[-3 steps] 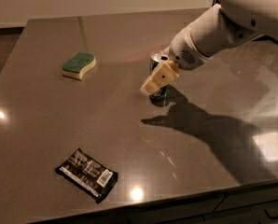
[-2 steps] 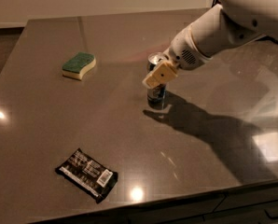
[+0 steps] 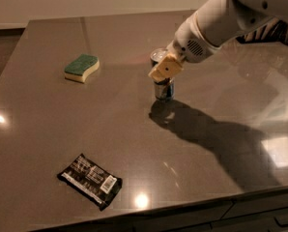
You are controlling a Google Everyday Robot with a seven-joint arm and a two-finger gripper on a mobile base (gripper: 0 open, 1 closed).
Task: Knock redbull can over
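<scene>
The gripper (image 3: pixel 166 67) sits against the upper half of the can (image 3: pixel 163 91), which is held upright just above the table, right of its centre, nearer the far edge. The gripper is open only narrowly. Contact looks made; the closed fingers are lifting the can.

You see a dim, warm scene. The gripper (image 3: pixel 166 69), upper centre before the redbull can (image 3: pixel 163 90), casts a long dark shadow toward lower right. Glare spots, perhaps lamps, dot the glossy table (image 3: pixel 47 129).
</scene>
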